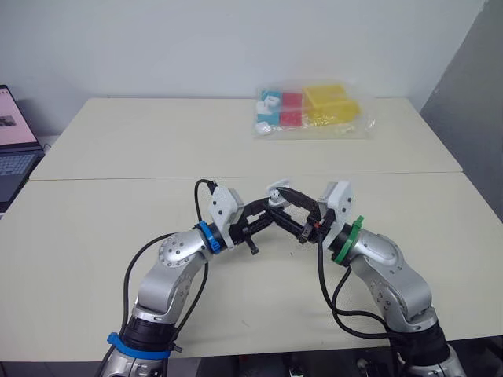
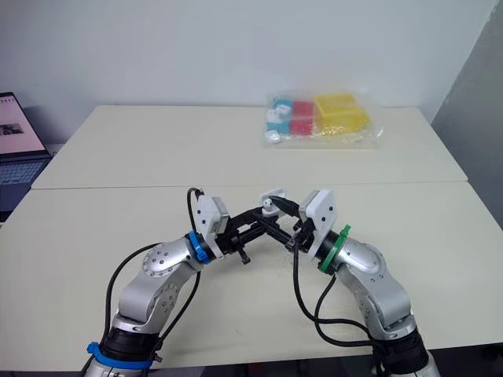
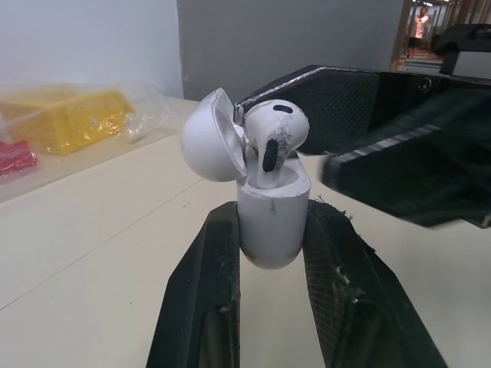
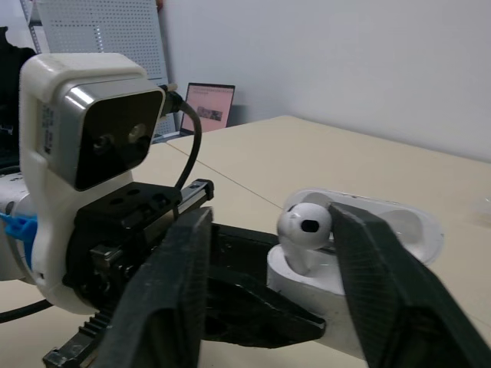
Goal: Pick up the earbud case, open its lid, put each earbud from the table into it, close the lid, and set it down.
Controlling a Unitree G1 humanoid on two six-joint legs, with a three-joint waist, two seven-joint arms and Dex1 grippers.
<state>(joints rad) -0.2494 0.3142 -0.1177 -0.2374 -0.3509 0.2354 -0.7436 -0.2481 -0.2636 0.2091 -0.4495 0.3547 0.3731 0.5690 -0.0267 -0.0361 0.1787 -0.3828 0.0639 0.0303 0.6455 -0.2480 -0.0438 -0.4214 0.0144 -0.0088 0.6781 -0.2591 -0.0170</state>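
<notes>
Scene: two robot arms meet over the near half of a pale cream desk (image 1: 118,141), its smooth matte top split by a straight seam running left to right.
Earbud case: the glossy white, rounded earbud case (image 3: 268,195) is held upright above the near desk, mid-width, between the two arms.
Lid: the domed lid (image 3: 205,138) is swung open and tilts back on its hinge.
Earbud: a white earbud (image 3: 276,134) with a dark oval grille stands stem-down in the case mouth, its bulbous head above the rim.
Left end effector: the left end effector (image 3: 273,215) clamps the lower body of the case, one black ridged finger on each side.
Right end effector: the right end effector (image 4: 268,218) comes in from the right with its fingers spread wider than the earbud. One textured black finger (image 4: 360,253) rests against the earbud's head, and the other stands clear of it.
In the way: the left wrist's white camera housing (image 4: 84,130) and a looping black cable (image 1: 206,188) crowd the space just left of the case.
Around: a crinkled clear plastic bag (image 1: 310,110) of yellow, red, teal and white blocks lies on the far right of the desk, well apart from the arms.
Edge of scene: an open laptop (image 1: 16,149) sits at the far left, off the desk.
</notes>
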